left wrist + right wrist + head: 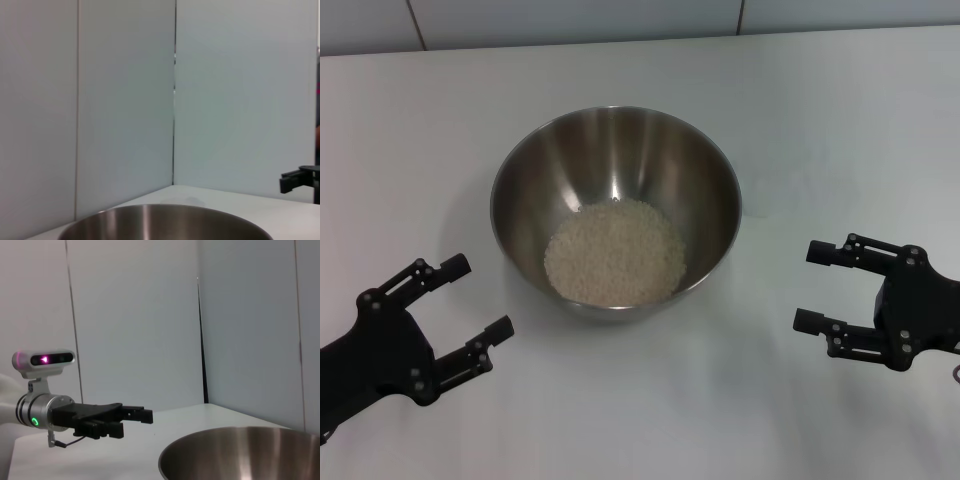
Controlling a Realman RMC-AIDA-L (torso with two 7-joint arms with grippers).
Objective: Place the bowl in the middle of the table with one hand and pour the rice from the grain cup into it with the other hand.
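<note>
The steel bowl (616, 205) stands upright on the middle of the white table (840, 120). A flat round heap of pale rice (615, 252) covers its base. The grain cup is out of view. My left gripper (480, 296) hovers open and empty off the bowl's near left side, apart from it. On the bowl's right, my right gripper (806, 286) is also open, holding nothing and clear of the rim. The bowl's rim (165, 222) fills the low part of the left wrist view. The right wrist view shows the bowl (240, 455) with the left gripper (134, 422) beyond it.
A grey tiled wall (570, 20) runs along the table's far edge. White tabletop lies bare around the bowl on every side. The right gripper's finger (300, 180) pokes into the left wrist view.
</note>
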